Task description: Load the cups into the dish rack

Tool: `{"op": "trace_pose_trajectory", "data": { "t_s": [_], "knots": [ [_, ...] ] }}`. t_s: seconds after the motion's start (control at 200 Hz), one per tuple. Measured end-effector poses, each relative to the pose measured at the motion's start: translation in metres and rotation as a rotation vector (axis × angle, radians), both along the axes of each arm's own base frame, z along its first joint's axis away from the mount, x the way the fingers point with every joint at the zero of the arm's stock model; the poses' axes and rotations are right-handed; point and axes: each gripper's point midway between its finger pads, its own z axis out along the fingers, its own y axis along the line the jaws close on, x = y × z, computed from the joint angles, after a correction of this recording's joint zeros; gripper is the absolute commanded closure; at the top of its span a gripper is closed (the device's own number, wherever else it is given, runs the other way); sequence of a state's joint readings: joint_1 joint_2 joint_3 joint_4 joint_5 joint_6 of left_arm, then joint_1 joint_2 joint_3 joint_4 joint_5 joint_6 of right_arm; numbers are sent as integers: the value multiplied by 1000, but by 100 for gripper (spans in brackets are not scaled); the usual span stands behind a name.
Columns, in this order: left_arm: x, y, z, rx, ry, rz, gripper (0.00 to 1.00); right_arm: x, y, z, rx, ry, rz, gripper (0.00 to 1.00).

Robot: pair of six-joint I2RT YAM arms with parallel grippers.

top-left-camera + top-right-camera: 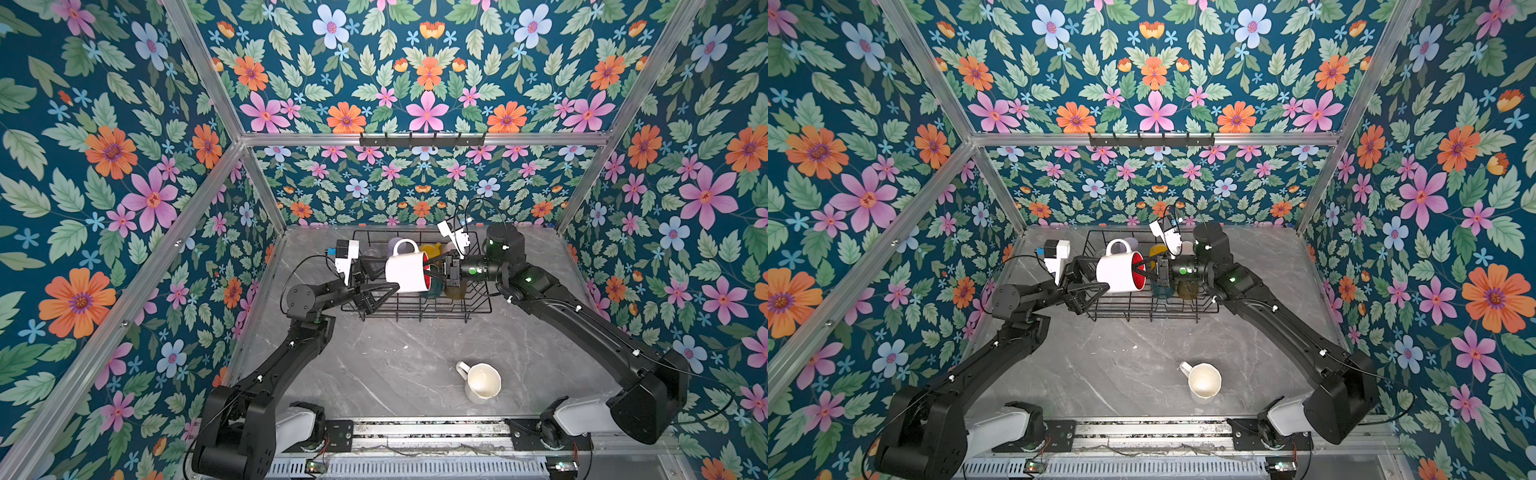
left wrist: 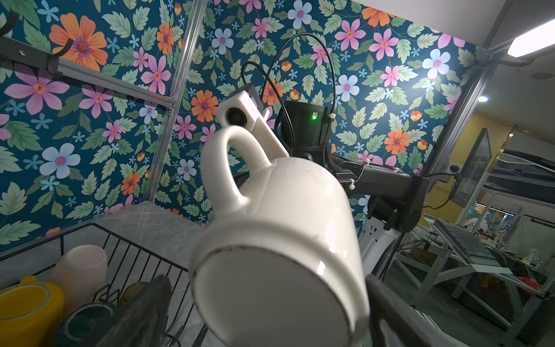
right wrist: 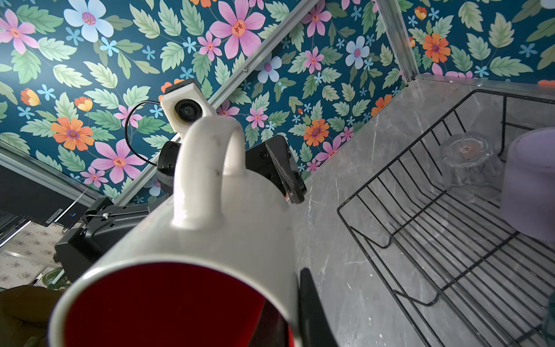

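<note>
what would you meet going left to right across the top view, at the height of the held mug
in a top view: left gripper, open around the mug's base → red-lined white mug, lying sideways → right gripper, shut on its rim

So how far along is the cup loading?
Already in the dish rack: yellow mug, lilac tumbler, clear glass, dark green mug, olive-amber glass. In hand: the right gripper holds the red-lined white mug over it, open left gripper around its base. To go: the cream cup on the table.
</note>
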State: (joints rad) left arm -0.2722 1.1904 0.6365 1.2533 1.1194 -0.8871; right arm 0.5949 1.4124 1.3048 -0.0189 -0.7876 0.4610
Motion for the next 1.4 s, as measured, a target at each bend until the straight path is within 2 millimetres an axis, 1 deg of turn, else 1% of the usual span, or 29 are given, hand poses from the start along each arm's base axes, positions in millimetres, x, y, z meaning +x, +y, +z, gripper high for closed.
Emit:
{"op": "trace_pose_trajectory", "data": {
  "t_s": [0.705,0.87,1.035,1.18,1.265,1.34,1.4],
  "knots": [
    [-14,0,5,-4,-21,-46,4,-6,38,-4,16,7,122,100],
    [-17,0,7,-6,-21,-62,5,-7,44,-9,14,20,145,100],
    [-18,1,7,-6,-22,-64,8,-7,48,-9,22,19,166,100],
    [-18,1,7,-8,-24,-61,19,-6,50,-8,28,22,174,100],
    [-18,1,8,-11,-31,-61,29,-6,51,-7,32,19,178,100],
    [-19,1,8,-12,-34,-61,41,-6,51,-7,34,19,181,100],
    [-19,2,9,-15,-29,-61,54,-6,51,-7,34,20,180,100]
  ]
}}
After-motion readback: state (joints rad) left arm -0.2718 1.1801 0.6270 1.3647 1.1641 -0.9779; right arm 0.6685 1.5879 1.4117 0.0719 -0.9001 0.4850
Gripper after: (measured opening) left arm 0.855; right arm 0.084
